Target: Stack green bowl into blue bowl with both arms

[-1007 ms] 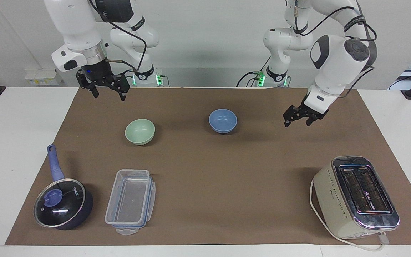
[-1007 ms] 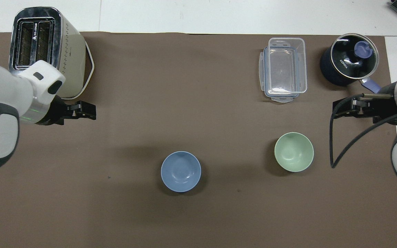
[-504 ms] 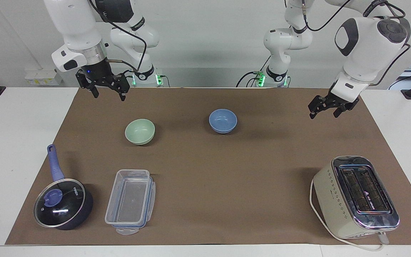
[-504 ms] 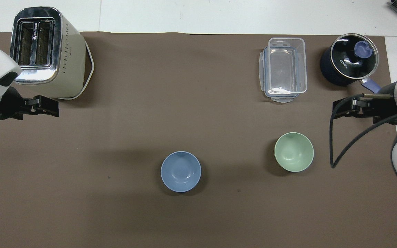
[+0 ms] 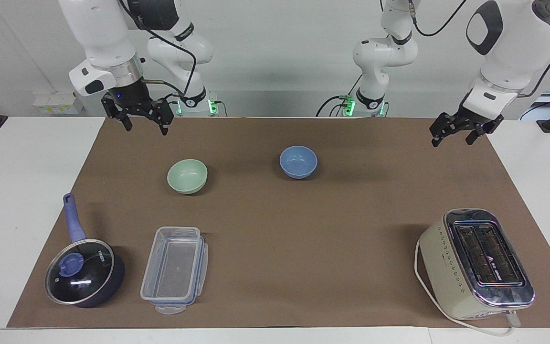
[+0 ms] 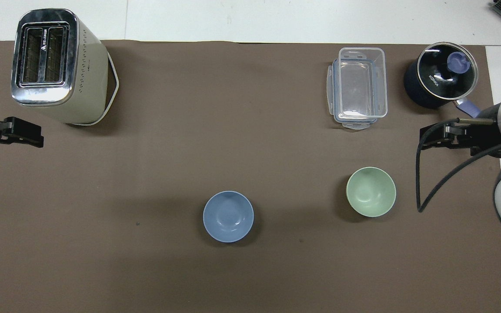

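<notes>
Bowls upright, apart: green bowl [image 5: 187, 176], blue bowl [image 5: 298, 161]. Both grippers' fingers spread, empty.

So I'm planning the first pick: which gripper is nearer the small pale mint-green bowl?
Right. The right gripper hangs over the mat just beside the green bowl; the left gripper is up at the left arm's end.

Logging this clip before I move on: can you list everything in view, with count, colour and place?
green bowl: 1, pale green, on the mat toward the right arm's end
blue bowl: 1, blue, mid-mat
box: 1, clear plastic, farther from the robots than the green bowl
saucepan: 1, dark blue, glass lid on, beside the box
toaster: 1, cream and chrome, toward the left arm's end
mat: 1, brown, covering the white table
right gripper: open, raised
left gripper: open, raised
</notes>
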`<action>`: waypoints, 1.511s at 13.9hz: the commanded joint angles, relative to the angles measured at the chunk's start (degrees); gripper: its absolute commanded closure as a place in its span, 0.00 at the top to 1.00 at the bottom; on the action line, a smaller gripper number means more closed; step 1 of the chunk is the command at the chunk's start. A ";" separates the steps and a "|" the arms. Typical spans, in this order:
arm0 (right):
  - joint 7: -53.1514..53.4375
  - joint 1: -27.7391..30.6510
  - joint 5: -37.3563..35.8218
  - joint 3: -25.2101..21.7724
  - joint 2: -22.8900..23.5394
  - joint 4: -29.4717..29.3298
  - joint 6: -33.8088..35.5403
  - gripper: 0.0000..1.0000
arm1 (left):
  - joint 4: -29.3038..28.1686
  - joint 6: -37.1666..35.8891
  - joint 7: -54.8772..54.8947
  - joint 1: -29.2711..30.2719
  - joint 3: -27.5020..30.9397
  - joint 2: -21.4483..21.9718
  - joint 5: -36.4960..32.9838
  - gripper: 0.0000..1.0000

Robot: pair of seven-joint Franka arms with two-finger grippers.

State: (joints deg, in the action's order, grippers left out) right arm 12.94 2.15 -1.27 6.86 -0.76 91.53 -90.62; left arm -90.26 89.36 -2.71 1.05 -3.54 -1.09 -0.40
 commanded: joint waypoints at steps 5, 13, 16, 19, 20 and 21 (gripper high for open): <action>-1.77 0.75 0.13 0.17 -0.39 0.05 0.10 1.00 | 3.34 -2.53 2.36 0.79 -0.68 -1.37 -0.57 1.00; -1.77 0.75 0.13 0.17 -0.39 0.05 0.10 1.00 | 3.08 -2.88 1.83 1.05 -0.68 -1.11 -0.39 1.00; -1.86 0.75 0.13 0.17 -0.39 0.05 0.36 1.00 | 2.99 -2.88 1.83 1.14 -0.68 -1.11 -0.39 1.00; -1.86 0.67 0.13 0.17 -0.39 0.14 0.36 1.00 | 2.99 -2.88 1.83 1.14 -0.68 -1.20 -0.39 1.00; -1.95 0.84 0.13 0.17 -0.73 0.75 0.19 1.00 | 2.99 -2.88 1.83 1.14 -0.68 -1.20 -0.39 1.00; -2.12 1.89 0.22 0.17 -1.26 2.15 -0.34 1.00 | 2.99 -2.88 1.83 1.14 -0.68 -1.11 -0.39 1.00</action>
State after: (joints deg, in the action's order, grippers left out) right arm 12.93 2.24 -1.27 6.86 -0.77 91.62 -90.62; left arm -88.45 87.79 -1.24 1.29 -3.64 -1.74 -0.40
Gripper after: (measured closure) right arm 0.000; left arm 0.000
